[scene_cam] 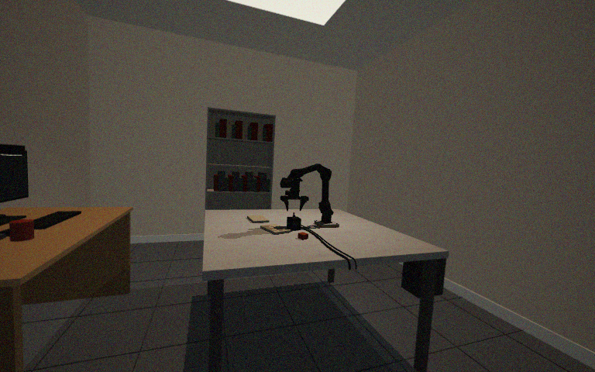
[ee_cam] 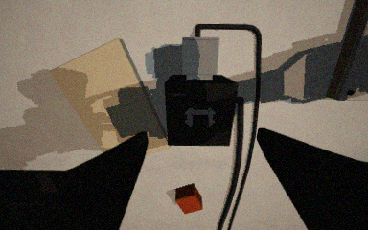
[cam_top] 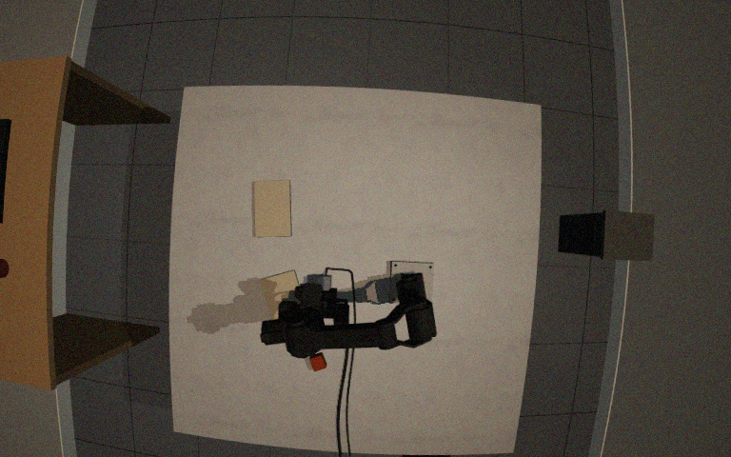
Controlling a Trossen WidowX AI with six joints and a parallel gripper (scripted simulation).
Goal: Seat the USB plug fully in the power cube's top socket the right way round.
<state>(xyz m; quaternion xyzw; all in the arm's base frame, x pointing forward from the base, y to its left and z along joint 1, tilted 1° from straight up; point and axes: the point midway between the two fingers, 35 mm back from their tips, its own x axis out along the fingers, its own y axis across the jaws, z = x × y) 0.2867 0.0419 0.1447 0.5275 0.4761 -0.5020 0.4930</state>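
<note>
The black power cube (ee_cam: 200, 103) (scene_cam: 293, 223) stands on the white table (cam_top: 377, 161) (scene_cam: 373, 245). The USB plug (ee_cam: 199, 116) (scene_cam: 294, 216) sticks up from the socket on the cube's top; I cannot tell which way round it sits. Its two black cables (cam_top: 345, 398) (ee_cam: 253, 86) (scene_cam: 333, 249) run to the table's near edge. My gripper (ee_cam: 201, 134) (scene_cam: 294, 207) is open and empty, hanging straight above the cube and plug, with a clear gap to them. In the overhead view the arm hides the cube.
A small red block (cam_top: 317, 362) (ee_cam: 189, 198) (scene_cam: 302, 235) lies near the cube beside the cables. A grey block (cam_top: 319, 280) (ee_cam: 200, 57) stands behind the cube. Two tan pads (cam_top: 271, 208) (ee_cam: 101, 72) lie to the left. The arm's base plate (cam_top: 425, 267) is on the right.
</note>
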